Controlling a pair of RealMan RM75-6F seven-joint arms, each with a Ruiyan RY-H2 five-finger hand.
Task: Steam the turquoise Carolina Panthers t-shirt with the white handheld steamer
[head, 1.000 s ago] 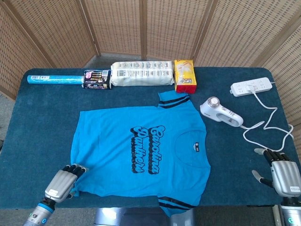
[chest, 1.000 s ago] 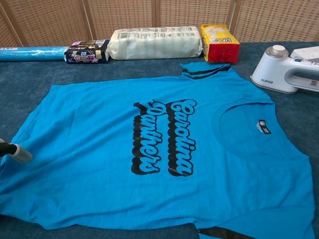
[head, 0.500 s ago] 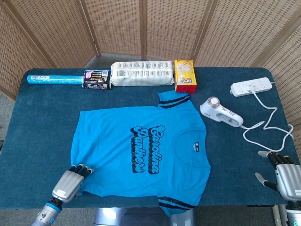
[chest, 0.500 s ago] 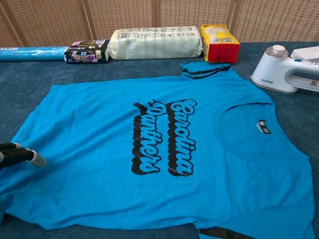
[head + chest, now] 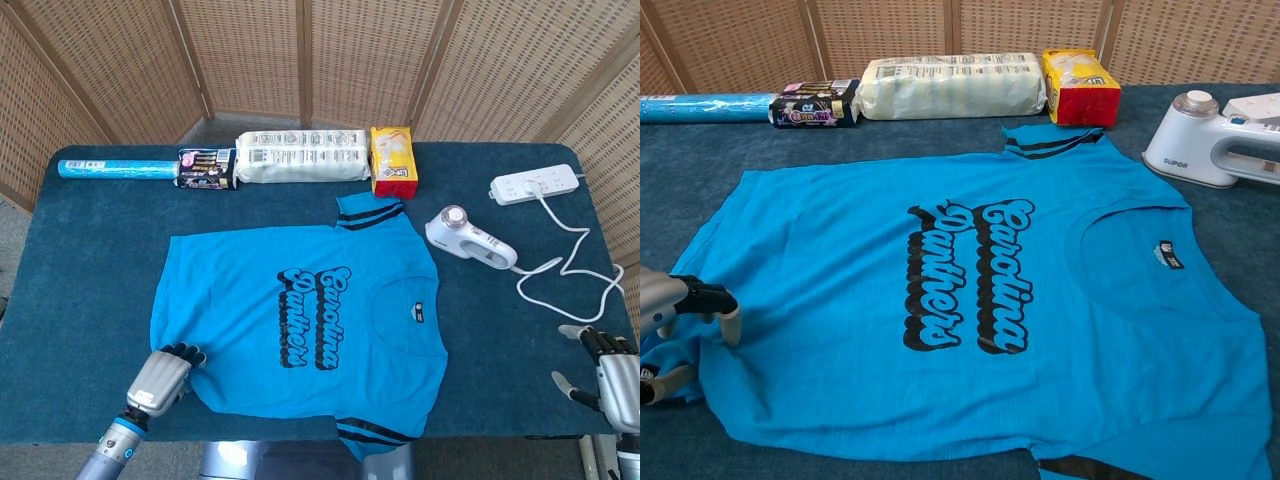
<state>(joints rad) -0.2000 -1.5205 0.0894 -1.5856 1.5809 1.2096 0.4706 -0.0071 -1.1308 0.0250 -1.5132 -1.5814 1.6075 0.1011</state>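
Panthers t-shirt (image 5: 300,325), turquoise, lies flat across the blue table (image 5: 90,300), print up, collar toward my right. Nearest me: my left hand (image 5: 160,378) sits at the shirt's bottom hem corner, fingers curled down onto the cloth. In the chest view the fingertips (image 5: 728,322) press the fabric and the hem bunches beneath them; whether the thumb pinches cloth underneath, I cannot tell. My right hand (image 5: 608,372) hangs at the near right table edge, fingers spread, holding nothing, well apart from the shirt.

Farther out on the right: white handheld steamer (image 5: 470,238) lying on the table just beside the shoulder, untouched. Its cord (image 5: 572,262) loops out to the white power strip (image 5: 535,184).

Progress, my judgement: steaming not begun. Shirt laid out, hem being held or smoothed; picking up the steamer and passing it over the cloth are all left.

Far edge: blue roll (image 5: 115,170), dark packet (image 5: 206,168), white pack (image 5: 300,157), yellow-red pack (image 5: 393,160).

Hard to read: right hand partly cut off by the frame; near sleeve runs over the table edge.
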